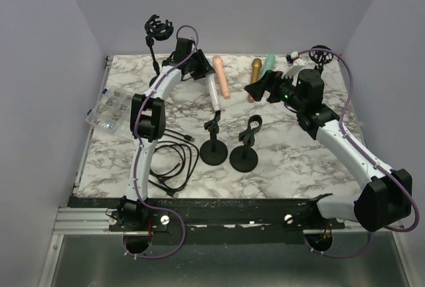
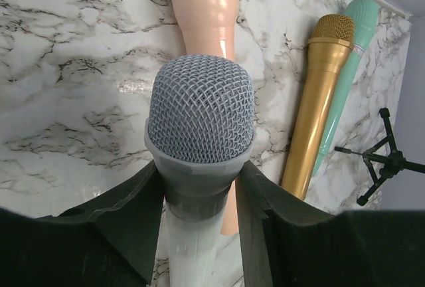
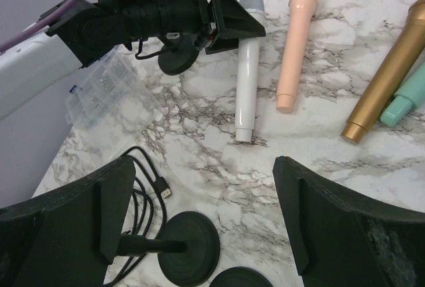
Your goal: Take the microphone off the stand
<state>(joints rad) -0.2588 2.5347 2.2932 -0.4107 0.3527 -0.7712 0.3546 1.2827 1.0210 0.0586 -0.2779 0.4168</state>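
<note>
A white microphone (image 2: 199,111) with a grey mesh head is tilted, its head raised off the marble table (image 1: 292,157), far centre (image 1: 214,93). It also shows in the right wrist view (image 3: 247,74). My left gripper (image 2: 199,171) is around its collar just below the head, both fingers touching it (image 1: 194,66). Two black desk stands (image 1: 214,149) (image 1: 244,156) stand mid-table with empty clips. My right gripper (image 3: 202,164) is open and empty, hovering above and behind the stands (image 1: 257,90). One stand base (image 3: 190,247) lies just below its jaws.
A pink microphone (image 1: 221,78), a gold one (image 1: 255,78) and a teal one (image 1: 266,68) lie beside the white one. A clear parts box (image 1: 108,109) and a coiled black cable (image 1: 174,162) are at the left. A tall shock-mount stand (image 1: 158,29) and a small tripod (image 1: 321,54) stand at the back.
</note>
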